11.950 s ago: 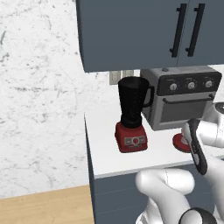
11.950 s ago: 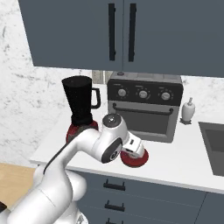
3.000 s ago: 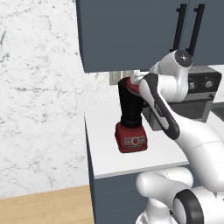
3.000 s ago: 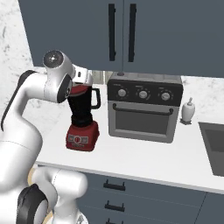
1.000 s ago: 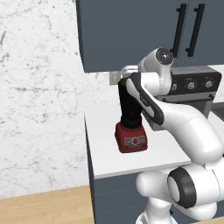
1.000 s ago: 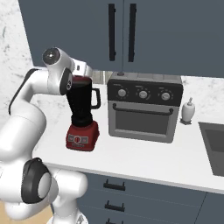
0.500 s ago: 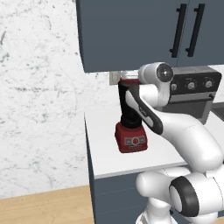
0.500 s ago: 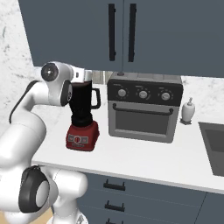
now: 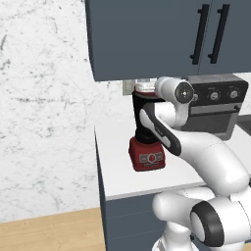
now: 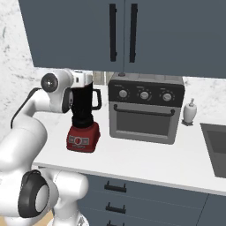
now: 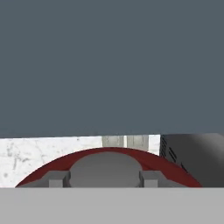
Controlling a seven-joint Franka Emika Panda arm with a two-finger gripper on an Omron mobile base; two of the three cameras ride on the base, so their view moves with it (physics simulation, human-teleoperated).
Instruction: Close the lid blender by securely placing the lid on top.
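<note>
We have the small round red lid [image 11: 109, 168] with its pale grey centre knob in our end effector [image 11: 105, 178], whose two grey fingertips [image 11: 57, 179] sit either side of the knob, narrowed onto it, so we read it as gripping the lid by the knob. In the left base view a sliver of red lid shows at the top of the tall dark translucent blender jar on its squat red base [image 9: 145, 132], right beside the white wrist of the arm, and just under the bottom edge of the dark blue-grey wall cabinet [image 9: 162, 34]. The blender stands on the white counter [image 10: 145, 159] toward its left end, with the grey toaster oven [image 10: 145, 108] to its right and close beside the jar's handle; a small white dispenser bottle [image 10: 190, 112] stands farther right, beside the oven. From the right base view the hand is level with the jar's rim, so we judge the carrying part of the task to be done and the lid to be at the mouth of the jar. We cannot tell from these views whether the lid is fully seated on the rim or held just above it, since the wrist hides the joint. What we think is left: pressing the lid down square on the jar, letting go of the knob, and lifting clear without knocking the cabinet close overhead.
</note>
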